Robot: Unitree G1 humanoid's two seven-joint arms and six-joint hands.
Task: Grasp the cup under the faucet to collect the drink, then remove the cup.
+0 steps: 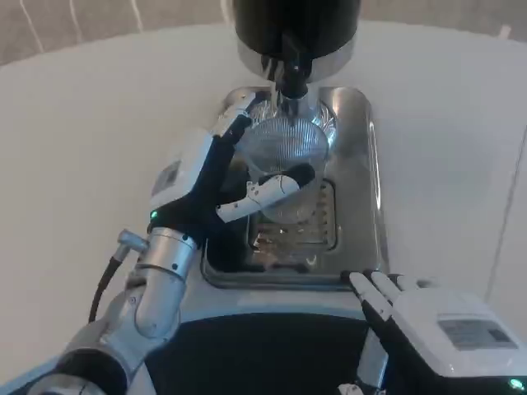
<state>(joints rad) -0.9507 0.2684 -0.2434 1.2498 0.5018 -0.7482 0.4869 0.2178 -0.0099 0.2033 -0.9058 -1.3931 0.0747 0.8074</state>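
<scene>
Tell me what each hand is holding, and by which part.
The left hand holds the cup by its side wall, fingers wrapped round it under the faucet. The right hand holds nothing.

The cup (288, 148) is clear, ribbed plastic. Beneath it the drip tray (370, 206) is polished, mirror-bright metal. The faucet (292, 70) looks glossy black. The counter (90, 148) is matt white. The left hand (210, 185) has a smooth white plastic back.

White table (82, 123), grey floor (74, 25)
</scene>
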